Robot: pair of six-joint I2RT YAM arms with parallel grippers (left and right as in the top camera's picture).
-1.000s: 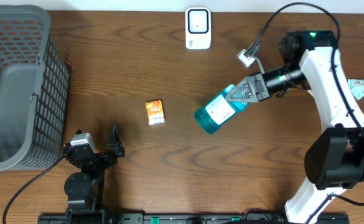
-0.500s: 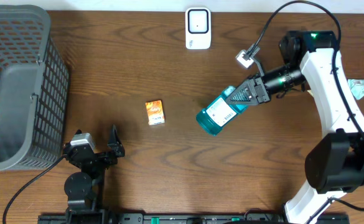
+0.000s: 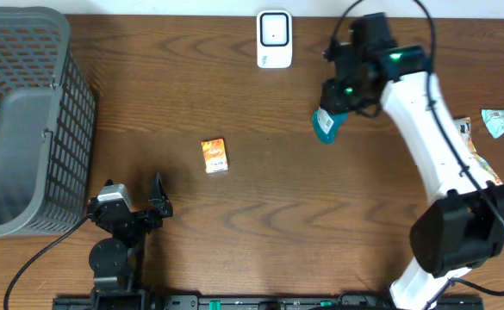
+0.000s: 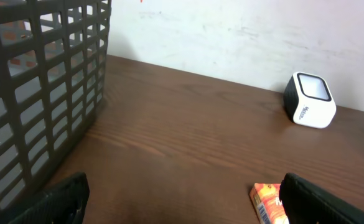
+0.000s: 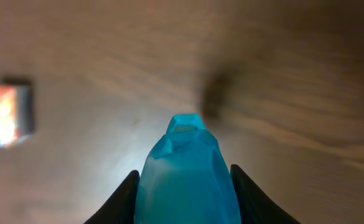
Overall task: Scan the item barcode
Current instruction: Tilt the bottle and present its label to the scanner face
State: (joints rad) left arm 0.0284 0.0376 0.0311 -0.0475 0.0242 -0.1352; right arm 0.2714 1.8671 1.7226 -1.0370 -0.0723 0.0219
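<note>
My right gripper (image 3: 336,105) is shut on a translucent blue bottle (image 3: 325,127), held above the table just right of and below the white barcode scanner (image 3: 274,39). In the right wrist view the bottle (image 5: 185,165) fills the gap between the two black fingers (image 5: 123,198) and points down at the wood. My left gripper (image 3: 136,207) rests near the front left edge, open with nothing between its fingers (image 4: 51,202). From the left wrist the scanner (image 4: 309,99) stands far off at the back right.
A small orange box (image 3: 214,156) lies mid-table, also beside the left gripper's right finger (image 4: 266,202) and blurred at the left of the right wrist view (image 5: 4,115). A grey mesh basket (image 3: 28,60) fills the far left. Packets (image 3: 503,119) lie at the right edge.
The right arm has swung down and forward toward the scanner, turning the blue bottle from lying slantwise to pointing mostly downward. The left arm has not moved.
</note>
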